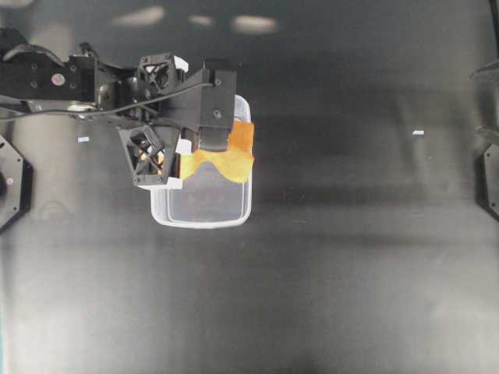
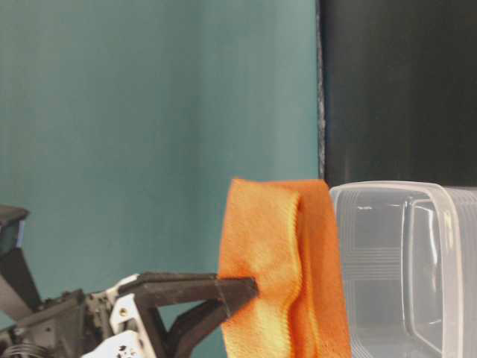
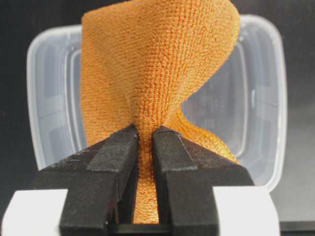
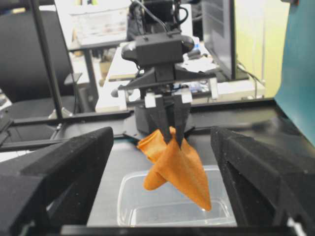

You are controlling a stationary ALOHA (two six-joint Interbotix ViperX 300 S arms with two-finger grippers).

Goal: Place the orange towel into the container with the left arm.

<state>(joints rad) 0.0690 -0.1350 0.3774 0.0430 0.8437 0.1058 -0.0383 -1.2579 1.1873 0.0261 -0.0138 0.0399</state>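
The orange towel (image 1: 231, 153) hangs bunched from my left gripper (image 3: 146, 133), which is shut on a pinched fold of it. The cloth dangles above the container (image 1: 199, 224), a clear tub on the black table, with its lower tip over the tub's opening (image 4: 179, 167). In the table-level view the towel (image 2: 276, 276) hangs just left of the container (image 2: 402, 261), with a black finger (image 2: 238, 287) clamped on it. The left wrist view has the container (image 3: 275, 98) behind the towel (image 3: 157, 64). My right gripper (image 4: 161, 142) stands wide open and holds nothing, well short of the container (image 4: 128, 196).
Two small white marks (image 1: 83, 139) (image 1: 418, 132) lie on the black table. A black arm base (image 1: 12, 183) sits at the left edge. A teal wall (image 2: 149, 112) stands behind the table. Beyond the table are a chair and desks (image 4: 88, 29).
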